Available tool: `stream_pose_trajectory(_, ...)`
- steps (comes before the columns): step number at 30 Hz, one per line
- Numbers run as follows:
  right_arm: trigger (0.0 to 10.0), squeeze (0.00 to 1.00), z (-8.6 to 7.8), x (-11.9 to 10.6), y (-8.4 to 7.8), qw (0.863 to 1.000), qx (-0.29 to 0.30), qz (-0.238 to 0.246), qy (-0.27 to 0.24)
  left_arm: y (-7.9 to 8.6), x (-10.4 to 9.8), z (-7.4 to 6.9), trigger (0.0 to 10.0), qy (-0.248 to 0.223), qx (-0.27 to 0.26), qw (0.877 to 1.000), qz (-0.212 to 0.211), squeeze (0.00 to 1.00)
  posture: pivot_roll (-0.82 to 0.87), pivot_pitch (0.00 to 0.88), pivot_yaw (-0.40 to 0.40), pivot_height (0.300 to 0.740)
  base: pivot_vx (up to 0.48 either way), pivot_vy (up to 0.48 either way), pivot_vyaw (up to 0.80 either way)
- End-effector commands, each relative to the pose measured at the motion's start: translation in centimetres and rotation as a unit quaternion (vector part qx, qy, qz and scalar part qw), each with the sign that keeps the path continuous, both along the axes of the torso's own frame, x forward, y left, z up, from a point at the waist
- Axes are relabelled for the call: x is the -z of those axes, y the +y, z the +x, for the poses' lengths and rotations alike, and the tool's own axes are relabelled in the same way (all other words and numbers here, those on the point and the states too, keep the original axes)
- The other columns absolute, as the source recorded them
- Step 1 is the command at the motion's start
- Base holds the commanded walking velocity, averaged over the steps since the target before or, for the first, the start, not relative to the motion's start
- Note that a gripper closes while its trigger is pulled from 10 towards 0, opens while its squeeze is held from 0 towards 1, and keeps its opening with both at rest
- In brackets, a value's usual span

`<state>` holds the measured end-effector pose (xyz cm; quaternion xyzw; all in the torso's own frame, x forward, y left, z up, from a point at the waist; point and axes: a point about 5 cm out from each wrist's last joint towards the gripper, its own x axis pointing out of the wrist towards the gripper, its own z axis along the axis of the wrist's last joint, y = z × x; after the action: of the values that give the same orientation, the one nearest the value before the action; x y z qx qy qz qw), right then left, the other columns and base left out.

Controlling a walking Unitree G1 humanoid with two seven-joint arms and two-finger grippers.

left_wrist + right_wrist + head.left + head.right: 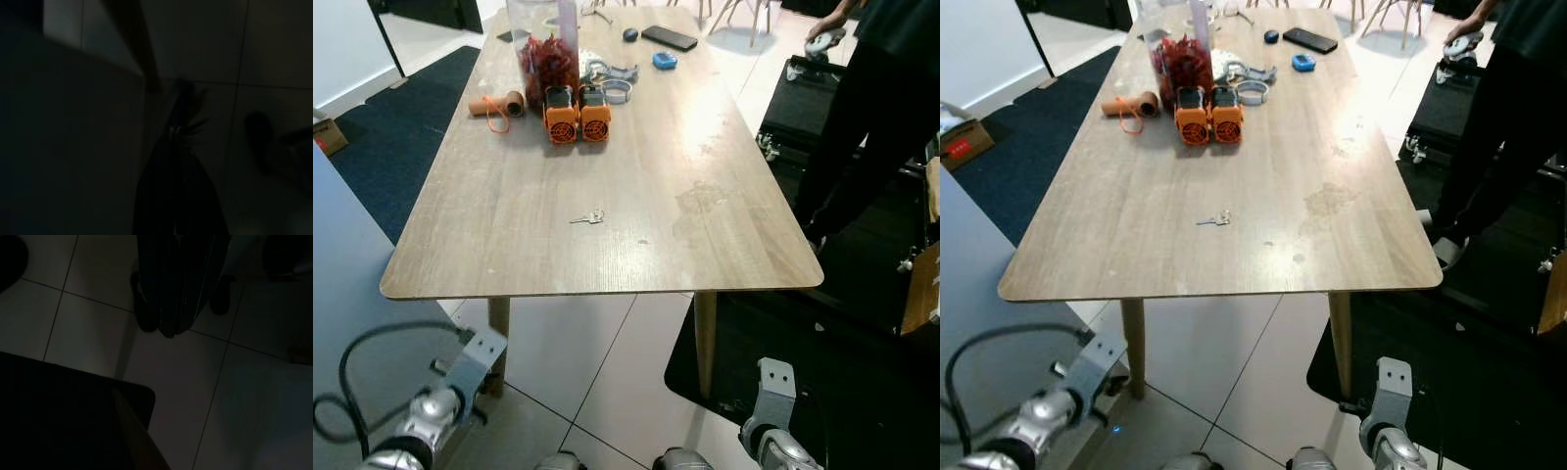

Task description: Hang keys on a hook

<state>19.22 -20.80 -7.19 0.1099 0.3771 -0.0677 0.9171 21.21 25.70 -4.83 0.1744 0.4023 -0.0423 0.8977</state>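
Now your keys (588, 217) lie alone mid-desk (509, 245), orange fans (577, 116) at 12 o'clock; both hands hang low, right hand (168, 328) fingers together, left hand (178, 147) too dark to tell.

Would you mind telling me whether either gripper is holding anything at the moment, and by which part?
The left gripper is too dark to tell whether it holds anything, or by which part. The keys lie on the table, and both arms hang low over the floor, the right gripper closed on nothing.
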Motion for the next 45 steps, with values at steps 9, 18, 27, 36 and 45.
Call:
stream_pose_trajectory(9, 10.0, 0.00, -1.7, 1.1, 1.1, 0.999, 0.004, 0.007, 0.033, -1.4, 1.2, -1.0, 10.0, -0.017, -0.135, 0.988, -0.071, 0.00, 0.05, 0.040, -0.007, 0.740, 0.000, 0.000, 0.00)
stream_pose_trajectory(18, 10.0, 0.00, -2.9, 1.7, 1.5, 0.998, 0.013, -0.004, 0.055, -3.3, 1.2, -0.5, 10.0, -0.028, -0.085, 0.991, -0.096, 0.00, 0.05, 0.029, -0.007, 0.740, 0.000, 0.000, 0.00)
stream_pose_trajectory(27, 10.0, 0.00, -3.8, 2.1, 1.2, 0.997, 0.039, 0.016, 0.069, -4.6, 1.9, -1.0, 10.0, 0.002, -0.052, 0.995, -0.088, 0.00, 0.05, 0.025, -0.001, 0.740, 0.000, 0.000, 0.00)
stream_pose_trajectory(36, 10.0, 0.00, -3.9, 2.2, 1.5, 0.996, 0.042, 0.019, 0.074, -4.9, 1.8, -0.8, 10.0, 0.006, -0.027, 0.997, -0.076, 0.00, 0.05, 0.027, 0.003, 0.740, 0.000, 0.000, 0.00)
stream_pose_trajectory(45, 10.0, 0.00, -3.6, 2.1, 1.9, 0.997, 0.040, 0.021, 0.070, -5.0, 1.6, -0.4, 10.0, 0.000, -0.012, 0.998, -0.068, 0.00, 0.05, 0.034, 0.012, 0.740, 0.000, 0.000, 0.00)
